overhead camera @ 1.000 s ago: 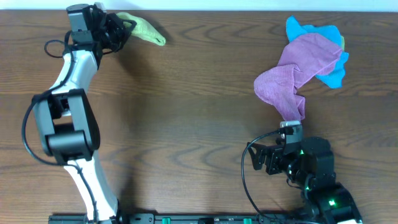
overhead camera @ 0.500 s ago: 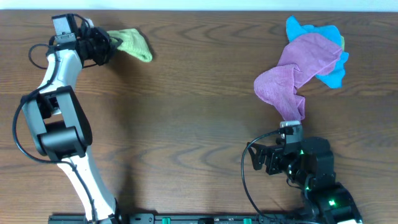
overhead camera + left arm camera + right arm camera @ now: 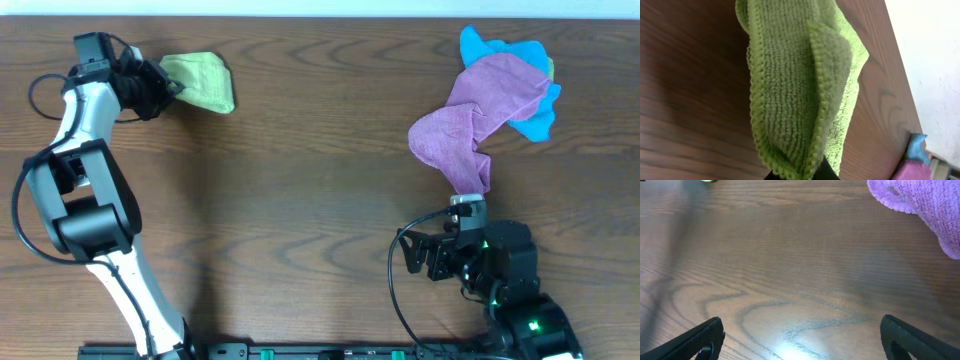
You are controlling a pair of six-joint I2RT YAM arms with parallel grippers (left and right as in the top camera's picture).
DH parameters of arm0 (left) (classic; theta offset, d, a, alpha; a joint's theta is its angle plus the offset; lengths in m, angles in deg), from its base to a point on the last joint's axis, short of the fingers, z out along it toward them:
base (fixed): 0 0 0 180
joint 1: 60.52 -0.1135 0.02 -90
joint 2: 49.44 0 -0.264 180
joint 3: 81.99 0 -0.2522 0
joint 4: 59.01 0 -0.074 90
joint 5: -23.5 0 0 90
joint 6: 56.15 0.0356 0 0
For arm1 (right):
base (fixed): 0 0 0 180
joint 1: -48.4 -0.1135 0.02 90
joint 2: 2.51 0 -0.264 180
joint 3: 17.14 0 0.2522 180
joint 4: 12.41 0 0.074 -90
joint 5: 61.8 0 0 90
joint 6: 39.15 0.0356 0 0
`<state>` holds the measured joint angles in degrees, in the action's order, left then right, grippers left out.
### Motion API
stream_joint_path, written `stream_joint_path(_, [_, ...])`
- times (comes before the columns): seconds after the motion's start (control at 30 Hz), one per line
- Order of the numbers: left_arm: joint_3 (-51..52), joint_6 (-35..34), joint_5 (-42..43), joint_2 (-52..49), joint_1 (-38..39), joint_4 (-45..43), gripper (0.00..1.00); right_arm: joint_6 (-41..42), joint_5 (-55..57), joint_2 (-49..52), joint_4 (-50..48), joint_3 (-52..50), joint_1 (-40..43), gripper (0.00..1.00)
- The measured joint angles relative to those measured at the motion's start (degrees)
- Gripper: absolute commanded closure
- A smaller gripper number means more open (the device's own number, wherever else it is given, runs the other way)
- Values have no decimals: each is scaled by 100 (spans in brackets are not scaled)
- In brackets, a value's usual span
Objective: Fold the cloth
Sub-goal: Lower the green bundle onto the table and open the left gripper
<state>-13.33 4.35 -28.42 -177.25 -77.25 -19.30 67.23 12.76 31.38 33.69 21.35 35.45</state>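
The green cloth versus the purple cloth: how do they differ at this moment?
The green cloth is pinched in the left gripper, jaws shut, far left; the purple cloth lies free, far right. The green cloth is doubled over into a small, fairly smooth piece; the purple cloth sprawls wider with a trailing tail. The purple cloth overlaps a blue cloth; the green cloth touches no other cloth. Both are terry, neither neatly folded.

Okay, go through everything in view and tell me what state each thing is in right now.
Lime-green cloth: folded over, gripped at one end.
Left gripper: shut on the lime-green cloth.
Right gripper: open, holding nothing.
Purple cloth: crumpled, lying partly over the blue cloth.
Blue cloth: crumpled, partly covered.
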Motion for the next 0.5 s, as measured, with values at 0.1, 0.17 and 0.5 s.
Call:
stream_joint_path(0.1, [0, 116, -55, 0, -83, 107, 93, 0, 0, 0, 0, 0, 2, 1])
stream_joint_path(0.17, [0, 219, -90, 0, -122, 179, 78, -2, 0, 0, 0, 0, 2, 1])
stream_joint_path(0.5, [0, 667, -146, 0, -140, 411, 31, 0, 0, 0, 0, 0, 2, 1])
